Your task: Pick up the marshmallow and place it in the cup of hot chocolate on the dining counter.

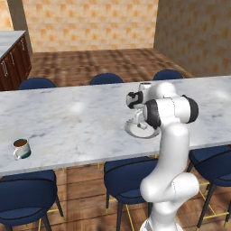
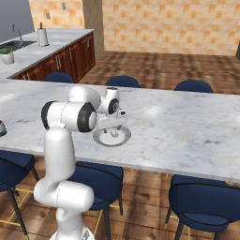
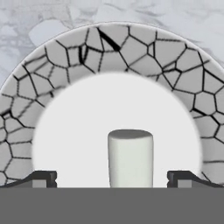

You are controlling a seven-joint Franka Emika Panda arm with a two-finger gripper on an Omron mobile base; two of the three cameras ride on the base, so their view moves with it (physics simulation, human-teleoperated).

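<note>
The tool [image 3: 112, 177] hangs low over the round crackle-rimmed plate [image 3: 52, 74] near the counter's [image 1: 67, 117] near edge, its jaws spread wide with the marshmallow [image 3: 130, 157] standing untouched between them on the plate. The cup of hot chocolate [image 1: 21, 148] sits far off toward the counter's left end, close to the near edge.

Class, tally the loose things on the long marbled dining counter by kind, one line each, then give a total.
Small white cylindrical marshmallow: 1
Round grey plate with a crackled rim: 1
White handled mug of brown hot chocolate: 1
Total: 3
</note>
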